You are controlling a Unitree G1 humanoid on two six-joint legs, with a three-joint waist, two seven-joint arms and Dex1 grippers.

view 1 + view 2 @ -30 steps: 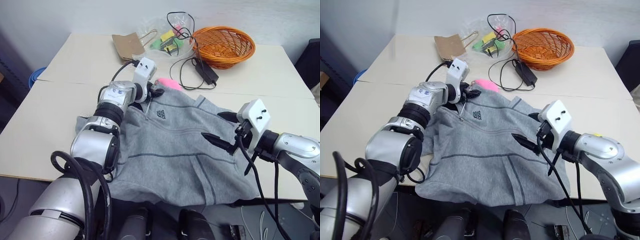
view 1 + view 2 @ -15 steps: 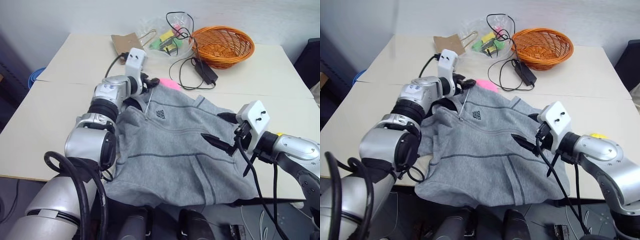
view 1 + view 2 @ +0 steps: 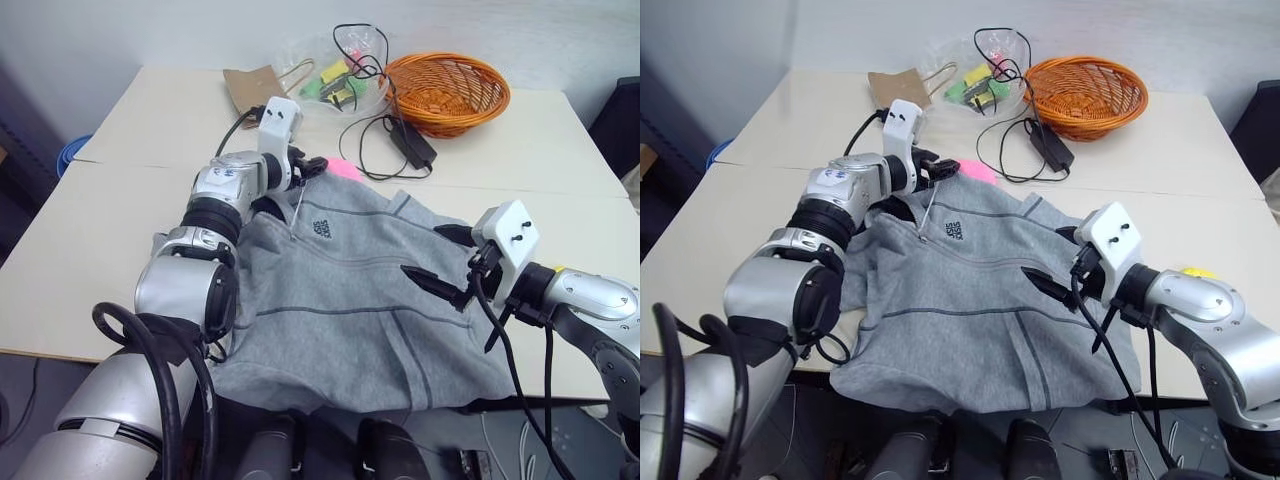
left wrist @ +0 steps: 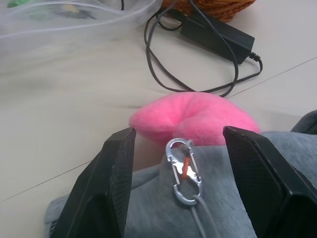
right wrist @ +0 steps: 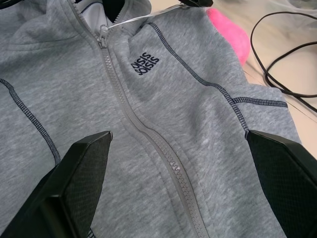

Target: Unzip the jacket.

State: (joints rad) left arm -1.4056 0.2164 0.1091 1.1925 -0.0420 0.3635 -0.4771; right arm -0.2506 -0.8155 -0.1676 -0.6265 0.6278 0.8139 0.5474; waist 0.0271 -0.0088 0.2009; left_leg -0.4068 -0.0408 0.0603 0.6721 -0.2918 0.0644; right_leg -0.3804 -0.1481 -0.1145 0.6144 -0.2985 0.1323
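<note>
The left tool (image 3: 312, 166) now sits a little higher and farther up the bench (image 3: 120, 210) than a second ago, its wrist rolled slightly, and the jacket (image 3: 350, 290) collar below it lies on the bench, with the thin cord (image 3: 298, 205) hanging toward the zip

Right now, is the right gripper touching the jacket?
Cannot tell. In the right wrist view the right gripper stands open over the jacket, but no view shows contact or a gap plainly.
</note>
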